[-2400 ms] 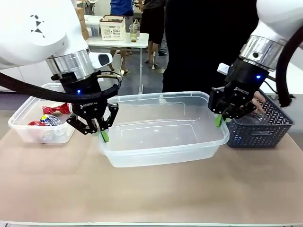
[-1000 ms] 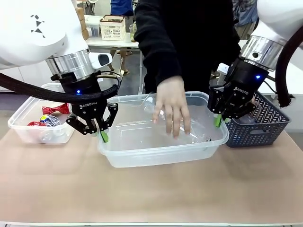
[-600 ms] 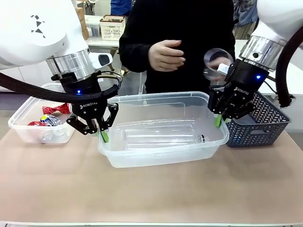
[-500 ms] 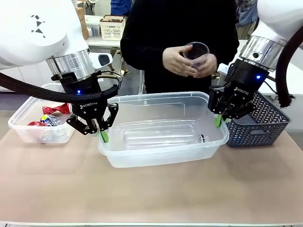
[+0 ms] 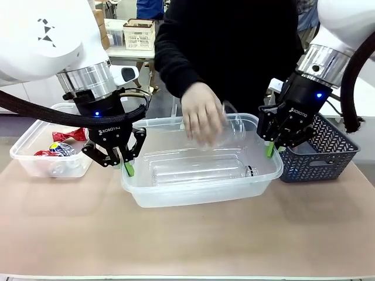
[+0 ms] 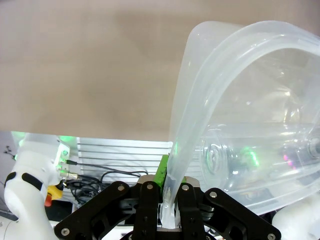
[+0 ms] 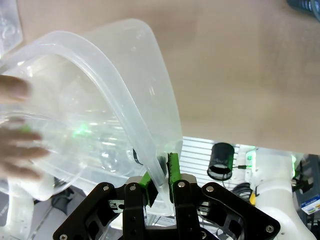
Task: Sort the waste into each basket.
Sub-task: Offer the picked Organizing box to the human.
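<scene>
I have the left gripper clamped on the left rim of the large clear tub, wrist pointing down; the right gripper pinches its right rim likewise. A clear bottle lies inside. Half a second ago the person held a clear cup at chest height; now their hand lowers it into the tub. Red wrappers sit in the small tub at left.

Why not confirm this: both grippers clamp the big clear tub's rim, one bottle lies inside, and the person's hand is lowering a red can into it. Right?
One thing is wrong: the front view shows the person's hand lowering a clear plastic cup, not a red can. Both the left gripper and right gripper clamp the tub, with a bottle inside.
</scene>
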Available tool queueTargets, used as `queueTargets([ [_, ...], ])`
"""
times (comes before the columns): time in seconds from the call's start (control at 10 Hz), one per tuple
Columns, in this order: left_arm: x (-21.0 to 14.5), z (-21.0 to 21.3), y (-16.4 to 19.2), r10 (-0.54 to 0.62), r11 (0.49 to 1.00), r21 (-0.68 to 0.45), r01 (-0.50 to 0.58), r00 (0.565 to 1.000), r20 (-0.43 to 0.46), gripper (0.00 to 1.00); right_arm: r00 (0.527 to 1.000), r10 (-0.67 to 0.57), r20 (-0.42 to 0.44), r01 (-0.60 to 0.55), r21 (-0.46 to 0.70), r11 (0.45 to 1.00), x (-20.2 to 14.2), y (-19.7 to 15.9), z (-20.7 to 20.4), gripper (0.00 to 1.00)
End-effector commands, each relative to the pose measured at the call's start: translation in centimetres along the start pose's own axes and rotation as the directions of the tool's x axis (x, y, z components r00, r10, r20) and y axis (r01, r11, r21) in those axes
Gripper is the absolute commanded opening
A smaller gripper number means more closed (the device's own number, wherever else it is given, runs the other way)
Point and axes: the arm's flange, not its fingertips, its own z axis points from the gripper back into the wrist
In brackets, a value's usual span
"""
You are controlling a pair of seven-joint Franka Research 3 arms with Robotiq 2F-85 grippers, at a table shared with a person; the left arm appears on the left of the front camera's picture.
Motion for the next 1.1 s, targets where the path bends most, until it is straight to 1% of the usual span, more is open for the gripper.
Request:
queueTargets([
  [0.0, -0.19, 0.44, 0.13, 0.011, 1.000, -0.006, -0.011, 1.000, 0.009, 0.05, 1.000, 0.000, -0.004, 0.000, -0.008, 1.000, 0.14, -0.09, 0.30, 0.00],
  [1.0, -0.19, 0.44, 0.13, 0.011, 1.000, -0.006, -0.011, 1.000, 0.009, 0.05, 1.000, 0.000, -0.004, 0.000, -0.008, 1.000, 0.14, -0.09, 0.30, 0.00],
])
